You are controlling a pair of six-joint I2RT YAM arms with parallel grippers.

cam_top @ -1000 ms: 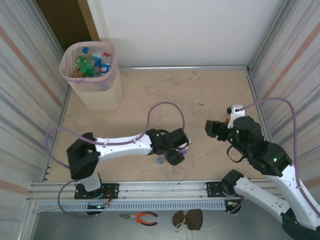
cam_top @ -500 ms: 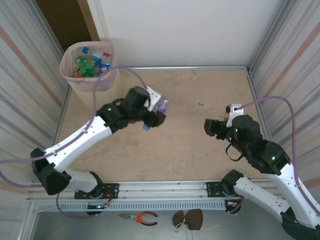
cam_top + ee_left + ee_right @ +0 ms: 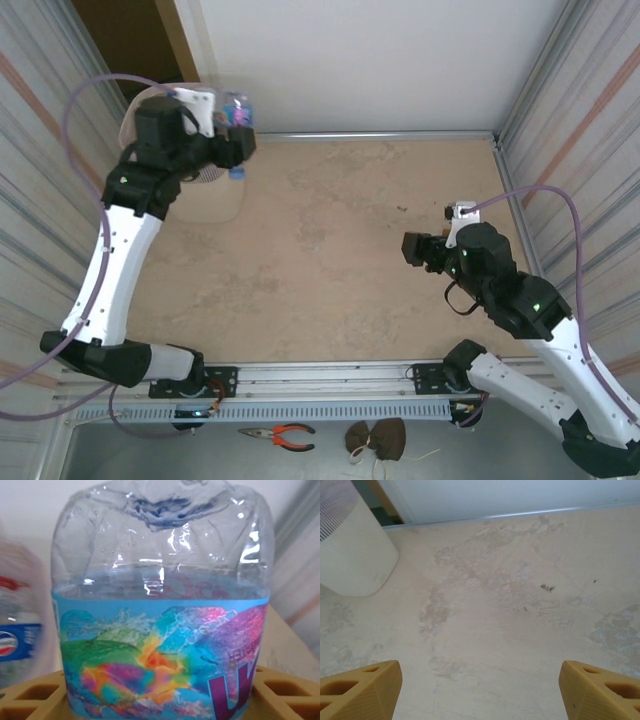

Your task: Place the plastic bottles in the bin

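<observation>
1. My left gripper [image 3: 236,140] is clamped on a clear plastic bottle [image 3: 160,605] with a blue, rainbow-splashed label. The yellow fingers [image 3: 30,700] press the label band from both sides, so the jaws stand about a bottle's width apart.
2. From above, that bottle [image 3: 238,108] hangs high at the far-left corner, about over the right-hand wall of the tall pale pink perforated plastic bin [image 3: 212,200]. Its blue cap shows on the near side of the gripper.
3. I judge this is the carry-and-drop step, and the placement looks marginal. I cannot tell whether the bottle is fully inside the rim line, because my own arm covers most of the opening.
4. To do it well, I should shift further left until the whole bottle sits over the opening, then part the fingers fully in one move.
5. A blurred second bottle [image 3: 20,630] with a red and blue label sits close on the left of the wrist view. A low release could knock it, so I should stay high.
6. My right gripper [image 3: 480,685] is spread wide with nothing between its tips, above the bare mottled beige table [image 3: 485,605], well apart from the bin [image 3: 350,545].
</observation>
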